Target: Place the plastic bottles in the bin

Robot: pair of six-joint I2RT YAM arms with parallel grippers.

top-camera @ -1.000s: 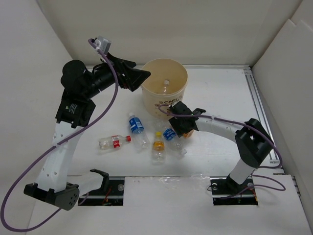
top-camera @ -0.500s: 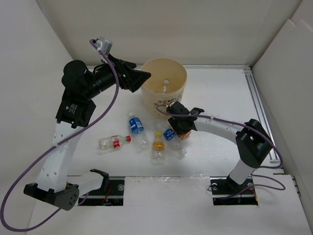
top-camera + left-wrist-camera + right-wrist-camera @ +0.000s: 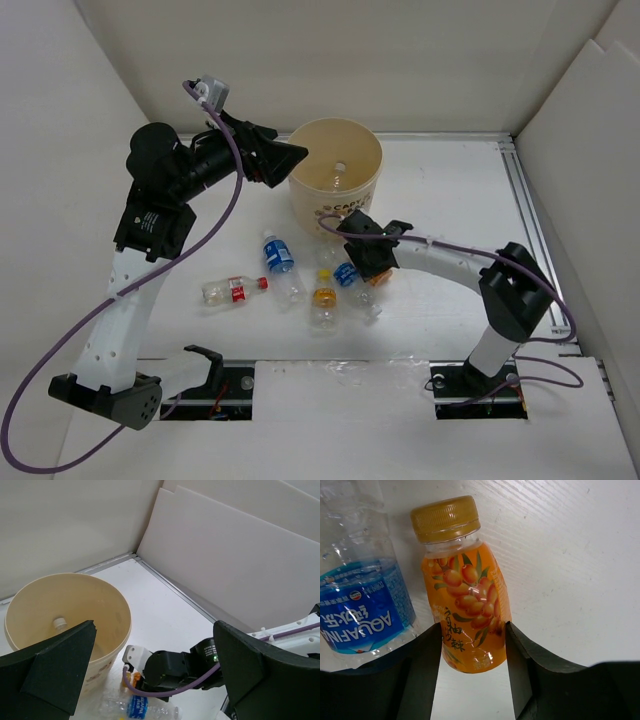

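The right claw (image 3: 472, 632) is clenched on the small orange-filled plastic bottle with a yellow cap (image 3: 464, 595), which lies on the white bench (image 3: 440, 200) at about 6 o'clock of the large round tan paper bin (image 3: 350, 205). The grip sits low, near the base, so the smooth bottle may swing or slip on a lift. The clear blue-labelled plastic bottle (image 3: 362, 605), just beside it at 9 o'clock, could get dragged along. The left claw (image 3: 154, 625), spread wide and empty, hangs at the bin's 9 o'clock rim, so a crowded drop risks a collision.
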